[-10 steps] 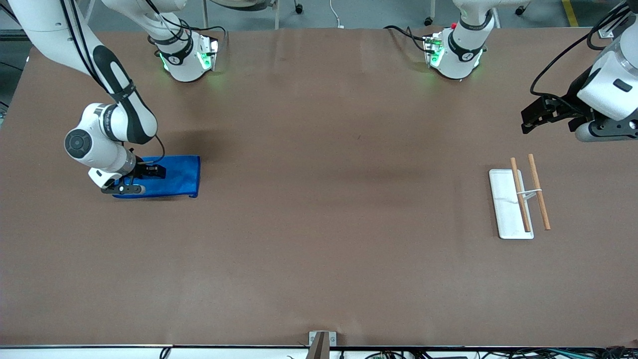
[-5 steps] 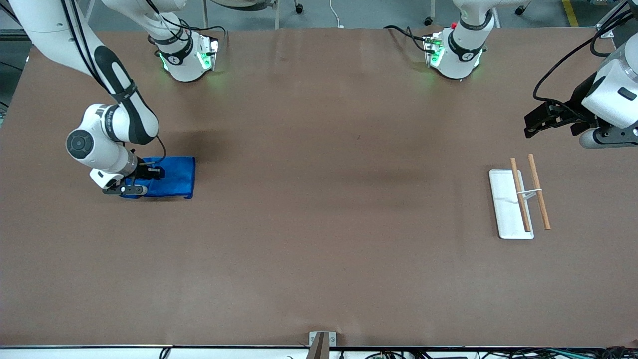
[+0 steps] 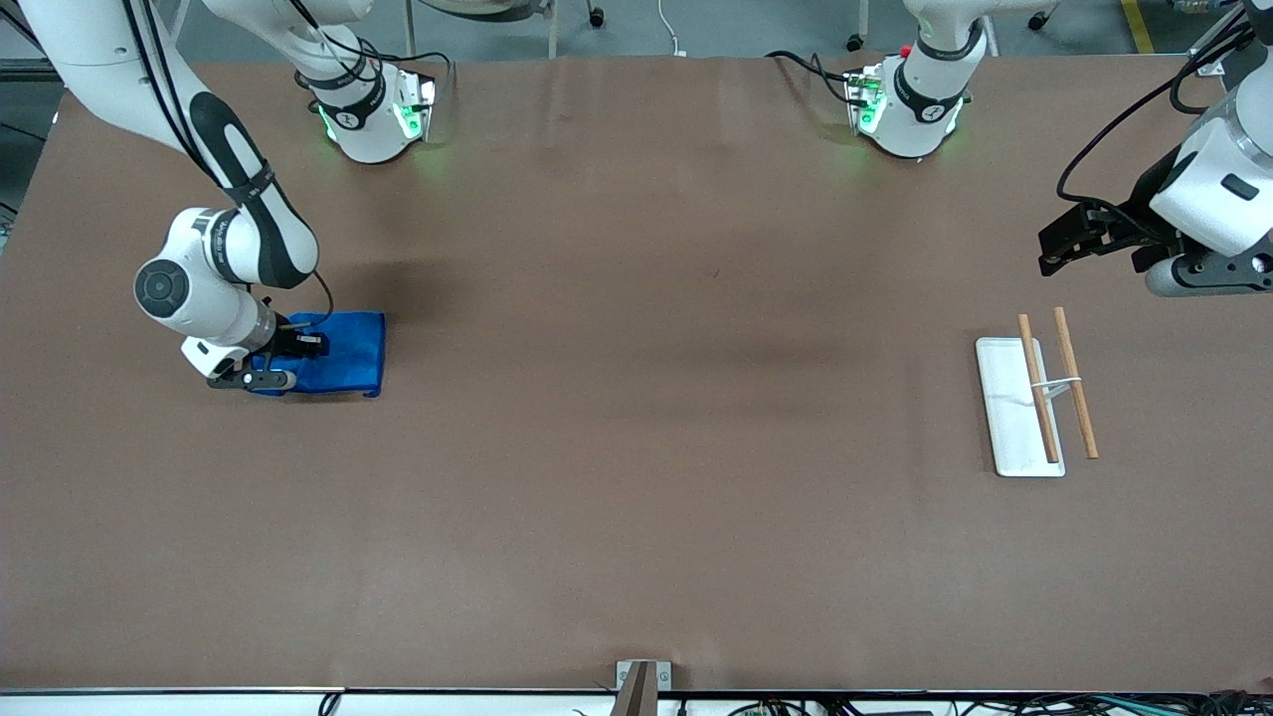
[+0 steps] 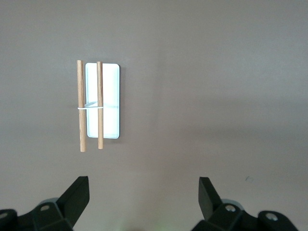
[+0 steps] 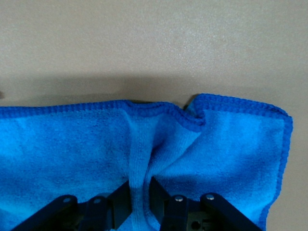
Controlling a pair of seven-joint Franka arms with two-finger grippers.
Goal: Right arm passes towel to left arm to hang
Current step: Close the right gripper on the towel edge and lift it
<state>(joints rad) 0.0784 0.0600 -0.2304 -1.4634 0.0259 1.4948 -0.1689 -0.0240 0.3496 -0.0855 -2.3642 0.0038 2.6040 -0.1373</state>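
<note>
The bright blue towel (image 3: 343, 353) lies on the brown table at the right arm's end. My right gripper (image 3: 290, 348) is down on it and shut on a pinched ridge of the cloth; in the right wrist view the towel (image 5: 231, 144) bunches up between the fingers (image 5: 120, 199). My left gripper (image 3: 1056, 247) is open and empty in the air at the left arm's end, over bare table beside the rack; its fingertips (image 4: 79, 190) show wide apart in the left wrist view.
A white rack base (image 3: 1006, 403) with two wooden rods (image 3: 1076, 383) lies at the left arm's end; it also shows in the left wrist view (image 4: 109, 101). The two arm bases stand along the table's back edge.
The towel's free edge has drawn in toward my right gripper and the cloth looks narrower and bunched. My left gripper has shifted slightly in the air.
</note>
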